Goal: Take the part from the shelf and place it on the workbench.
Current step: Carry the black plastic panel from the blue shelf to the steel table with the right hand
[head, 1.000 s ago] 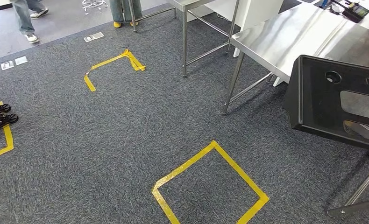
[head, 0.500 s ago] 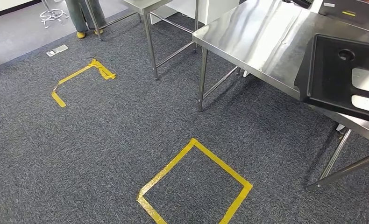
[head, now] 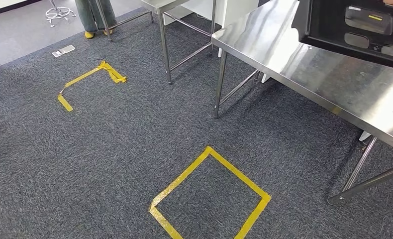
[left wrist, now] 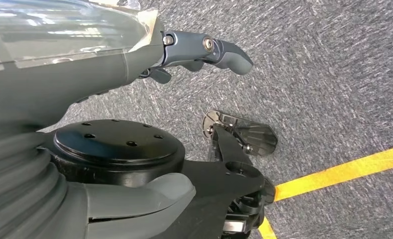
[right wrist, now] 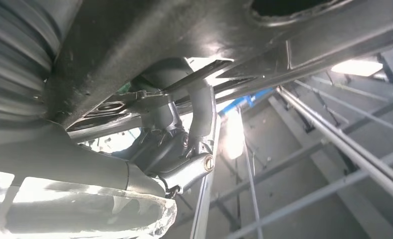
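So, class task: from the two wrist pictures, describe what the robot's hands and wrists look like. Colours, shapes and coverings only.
The left hand has a smooth grey casing, a thick rounded grey thumb, and darker fingers with a silver pivot screw. Behind it are a grey ribbed cover and clear plastic film taped over the forearm. The right hand looks alike: dark grey fingers, a silver screw at a pivot, a ribbed cover and crinkled clear film.

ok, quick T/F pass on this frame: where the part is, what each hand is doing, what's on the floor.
1. The black part is above the steel workbench. True.
2. The right hand grips the part from beneath. True.
3. The left hand holds the part too. False: it holds nothing and hangs over the carpet.
4. A red tape circle marks the floor. False: it is a yellow tape square.
5. A person's legs stand at the far carpet edge. True.
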Controlling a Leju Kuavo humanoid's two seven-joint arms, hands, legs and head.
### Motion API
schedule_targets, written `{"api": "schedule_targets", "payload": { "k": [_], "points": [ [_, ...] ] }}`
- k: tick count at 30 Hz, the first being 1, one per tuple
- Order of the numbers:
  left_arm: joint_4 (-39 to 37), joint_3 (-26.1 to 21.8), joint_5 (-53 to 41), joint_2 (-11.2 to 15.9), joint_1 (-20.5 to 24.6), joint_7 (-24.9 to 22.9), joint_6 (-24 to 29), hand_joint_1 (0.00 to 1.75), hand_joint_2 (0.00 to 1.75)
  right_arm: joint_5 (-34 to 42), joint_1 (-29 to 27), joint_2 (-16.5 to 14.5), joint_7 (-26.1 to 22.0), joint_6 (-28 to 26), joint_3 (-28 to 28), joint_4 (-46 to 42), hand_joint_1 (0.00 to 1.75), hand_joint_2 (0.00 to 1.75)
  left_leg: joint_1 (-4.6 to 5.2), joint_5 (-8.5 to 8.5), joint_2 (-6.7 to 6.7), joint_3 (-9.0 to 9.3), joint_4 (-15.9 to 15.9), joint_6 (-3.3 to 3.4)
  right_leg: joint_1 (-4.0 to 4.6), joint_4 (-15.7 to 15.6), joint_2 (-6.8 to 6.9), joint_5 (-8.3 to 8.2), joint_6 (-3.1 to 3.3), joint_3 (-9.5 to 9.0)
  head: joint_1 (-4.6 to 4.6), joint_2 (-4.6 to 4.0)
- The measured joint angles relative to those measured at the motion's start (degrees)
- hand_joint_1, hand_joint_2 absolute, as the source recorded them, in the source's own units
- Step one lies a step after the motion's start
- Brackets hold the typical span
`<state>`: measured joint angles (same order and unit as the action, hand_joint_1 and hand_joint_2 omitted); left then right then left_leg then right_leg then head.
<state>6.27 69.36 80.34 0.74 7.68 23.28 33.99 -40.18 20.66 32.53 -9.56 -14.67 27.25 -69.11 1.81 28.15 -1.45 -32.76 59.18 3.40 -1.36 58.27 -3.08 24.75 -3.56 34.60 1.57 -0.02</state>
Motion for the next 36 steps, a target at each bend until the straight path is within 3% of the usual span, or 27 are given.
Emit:
{"api": "schedule_targets", "payload": {
  "k": [5, 7, 9, 11, 12, 14, 15, 16, 18, 19, 21, 22, 24, 26, 27, 28, 30, 31, 32, 34, 36],
  "points": [
    [0.0, -0.03, 0.18, 0.16, -0.1, -0.46, -0.11, 0.0, 1.75, -0.22, 1.75, 0.54, -0.71, -1.28, -2.81, 3.09, 1.75, 1.75, -0.16, -0.69, 0.08, 0.7, -1.65, 1.46, -0.25, 0.99, 0.58, -0.68, -1.21, 0.65, 0.04, 0.0],
    [0.0, -0.04, 0.22, 0.19, -0.18, -0.69, -0.11, 0.0, 1.75, -0.58, 2.61, 0.62, -0.74, -1.59, -3.72, 4.01, 1.75, 1.75, -0.47, -1.05, 0.36, 1.4, -2.14, 1.71, -0.34, 4.51, 1.64, 1.45, -0.92, 2.51, 0.16, 0.0],
    [0.0, -0.08, 0.31, 0.21, -0.35, -0.86, -0.11, 0.0, 1.75, -0.81, 3.26, 0.56, -0.74, -1.7, -4.61, 5.01, 1.75, 1.75, -0.54, -1.09, 0.69, 1.29, -2.16, 1.69, -0.46, 11.45, 2.25, 4.53, -0.66, 5.75, 0.27, 0.0],
    [0.0, -0.14, 0.51, 0.19, -0.6, -0.96, -0.11, 0.0, 1.75, -0.91, 3.45, 0.56, -0.74, -1.72, -5.4, 5.93, 1.75, 1.75, -0.64, -0.99, 0.93, 1.27, -2.11, 1.44, -0.92, 14.75, 2.42, 5.52, -1.35, 7.46, 0.29, 0.0],
    [0.0, -0.18, 0.6, 0.19, -0.68, -0.97, -0.11, 0.0, 1.75, -0.93, 3.54, 0.58, -0.74, -1.71, -5.74, 6.31, 1.75, 1.75, -0.78, -0.86, 0.99, 1.35, -2.06, 1.18, -1.27, 13.04, 2.54, 4.62, -2.17, 6.69, 0.31, 0.0],
    [-0.02, -0.23, 0.64, 0.31, -0.74, -0.98, -0.23, 0.0, 1.75, -0.95, 3.76, 0.55, -0.74, -1.68, -6.29, 6.99, 1.75, 1.75, -1.13, -0.38, 1.01, 1.61, -1.79, 0.28, -2.06, 5.71, 2.73, 1.71, -4.08, 3.25, 0.32, 0.0],
    [-0.03, -0.26, 0.64, 0.39, -0.72, -0.98, -0.32, 0.0, 1.75, -0.95, 3.96, 0.51, -0.75, -1.64, -6.54, 7.35, 1.75, 1.75, -1.24, -0.11, 1.05, 1.64, -1.59, -0.26, -2.07, 2.64, 2.78, 1.16, -4.22, 1.96, 0.35, 0.0],
    [-0.05, -0.27, 0.65, 0.49, -0.7, -0.98, -0.39, 0.0, 1.75, -0.95, 4.1, 0.43, -0.74, -1.58, -6.83, 7.7, 1.75, 1.75, -1.27, 0.18, 1.09, 1.52, -1.37, -0.79, -1.98, 0.93, 2.78, 0.83, -3.75, 1.15, 0.34, 0.01],
    [-0.07, -0.3, 0.7, 0.55, -0.77, -0.97, -0.43, 0.0, 1.75, -0.97, 4.36, 0.43, -0.72, -1.51, -7.28, 8.25, 1.75, 1.75, -1.29, 0.58, 1.17, 1.14, -1.08, -1.55, -1.49, 0.75, 2.71, 1.2, -1.8, 1.0, 0.28, 0.01],
    [-0.08, -0.3, 0.73, 0.55, -0.81, -0.97, -0.43, 0.0, 1.75, -0.98, 4.4, 0.51, -0.7, -1.5, -7.45, 8.37, 1.75, 1.75, -1.38, 0.75, 1.19, 0.97, -0.96, -1.84, -1.48, 0.98, 2.64, 0.95, -1.14, 0.84, 0.21, 0.01],
    [-0.08, -0.3, 0.74, 0.51, -0.77, -0.98, -0.44, 0.0, 1.75, -0.99, 4.78, 0.82, -0.7, -1.51, -7.62, 8.49, 1.75, 1.75, -1.56, 1.6, 1.26, 0.01, 1.06, -2.29, -1.34, 1.11, 2.53, 1.22, -0.47, 0.5, 0.1, 0.0],
    [-0.07, -0.3, 0.74, 0.46, -0.71, -0.98, -0.44, 0.0, 1.75, -0.99, 5.03, 0.96, -0.71, -1.51, -7.69, 8.49, 1.75, 1.75, -1.64, 2.62, 1.29, -1.41, 3.71, -2.48, -1.17, 1.1, 2.49, 1.41, -0.18, 0.22, 0.06, 0.0],
    [-0.07, -0.31, 0.73, 0.35, -0.71, -0.98, -0.44, 0.0, 1.75, -0.98, 5.4, 1.11, -0.72, -1.51, -7.8, 8.53, 1.75, 1.75, -1.58, 5.38, 1.29, -6.02, 11.39, -2.41, -0.51, 1.11, 2.48, 1.88, 0.51, -0.24, 0.01, 0.0],
    [-0.07, -0.32, 0.74, 0.29, -0.81, -0.98, -0.44, 0.0, 1.75, -0.98, 5.47, 1.11, -0.72, -1.51, -7.95, 8.64, 1.75, 1.75, -1.19, 6.04, 1.25, -9.8, 15.97, -1.7, 0.18, 1.1, 2.45, 2.36, 1.21, -0.76, 0.03, 0.0],
    [-0.07, -0.32, 0.74, 0.28, -0.84, -0.98, -0.44, 0.0, 1.75, -0.98, 5.48, 1.1, -0.72, -1.51, -8.02, 8.72, 1.75, 1.75, -0.82, 4.74, 1.22, -10.22, 15.22, -1.15, 0.46, 1.09, 2.41, 2.62, 1.58, -1.11, 0.03, 0.0],
    [-0.07, -0.32, 0.74, 0.31, -0.85, -0.98, -0.44, 0.0, 1.75, -0.99, 5.48, 1.09, -0.72, -1.51, -8.08, 8.78, 1.75, 1.75, -0.33, 2.44, 1.19, -9.48, 12.32, -0.53, 0.66, 1.07, 2.36, 2.87, 1.92, -1.51, 0.05, 0.0],
    [-0.09, -0.32, 0.73, 0.55, -0.8, -0.98, -0.44, 0.0, 1.75, -0.98, 5.48, 0.96, -0.72, -1.51, -8.23, 8.87, 1.75, 1.75, 0.87, -2.45, 1.17, -6.48, 4.13, 1.12, 0.86, 0.93, 2.24, 3.31, 2.43, -2.19, 0.07, 0.0],
    [-0.12, -0.32, 0.73, 0.72, -0.76, -0.98, -0.44, 0.0, 1.75, -0.98, 5.46, 0.84, -0.71, -1.51, -8.31, 8.92, 1.75, 1.75, 1.35, -3.72, 1.18, -5.29, 1.18, 1.72, 0.81, 0.76, 2.16, 3.44, 2.5, -2.36, 0.07, 0.0],
    [-0.15, -0.32, 0.74, 0.85, -0.73, -0.98, -0.44, 0.0, 1.75, -0.99, 5.41, 0.7, -0.7, -1.51, -8.4, 8.99, 1.75, 1.75, 1.71, -4.25, 1.2, -4.6, -0.45, 2.17, 0.72, 0.57, 2.09, 3.53, 2.4, -2.44, 0.07, 0.0],
    [-0.18, -0.32, 0.74, 0.98, -0.7, -0.98, -0.43, 0.0, 1.75, -1.06, 5.3, 0.67, -0.7, -1.51, -8.63, 9.11, 1.75, 1.75, 1.91, -4.35, 1.27, -3.74, -1.56, 2.46, 0.58, 0.06, 1.99, 3.63, 2.0, -2.63, -0.05, 0.0],
    [-0.19, -0.33, 0.74, 0.96, -0.67, -1.0, -0.43, 0.0, 1.75, -1.25, 5.39, 0.92, -0.7, -1.51, -8.83, 9.19, 1.75, 1.75, 1.63, -5.16, 1.38, -2.05, -3.6, 2.66, 0.68, 0.77, 2.23, 4.14, 1.81, -2.38, -0.06, 0.0]
  ]
}}
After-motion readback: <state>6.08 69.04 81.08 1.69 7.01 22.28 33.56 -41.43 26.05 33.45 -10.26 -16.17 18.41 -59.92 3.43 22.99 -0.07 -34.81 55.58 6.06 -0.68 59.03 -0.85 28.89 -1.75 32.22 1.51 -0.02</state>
